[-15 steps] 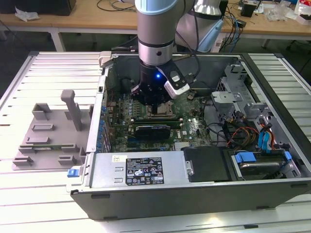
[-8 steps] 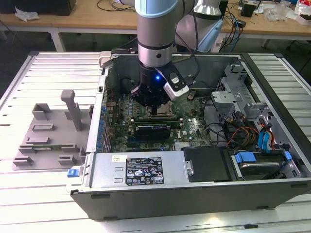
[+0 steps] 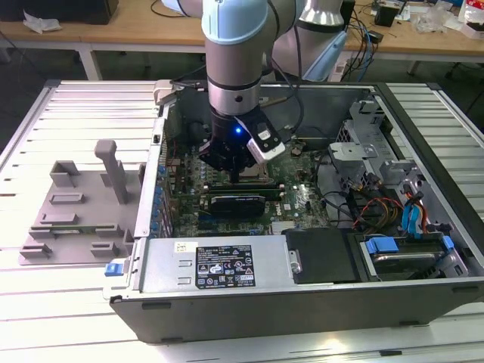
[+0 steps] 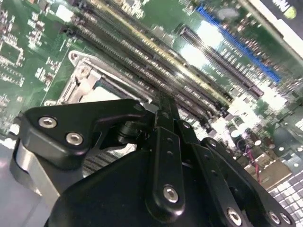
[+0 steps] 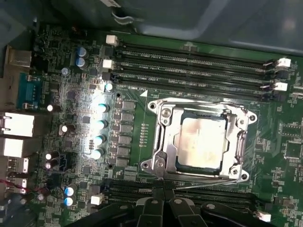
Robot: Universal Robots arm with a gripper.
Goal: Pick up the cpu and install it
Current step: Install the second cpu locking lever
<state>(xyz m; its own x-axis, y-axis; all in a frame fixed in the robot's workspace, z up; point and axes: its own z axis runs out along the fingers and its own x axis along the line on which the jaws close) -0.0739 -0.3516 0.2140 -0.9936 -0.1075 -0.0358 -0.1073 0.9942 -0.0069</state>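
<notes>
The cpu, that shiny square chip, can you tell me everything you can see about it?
In the first wrist view the cpu is a flat square chip with a pale silver-grey metal top that catches the light, and a thin darker rim. It lies flat inside the socket, whose metal frame surrounds it on all sides, on the green motherboard beside long memory slots. Nothing rests on its top. The black gripper sits just beside the socket, not touching the chip.
</notes>
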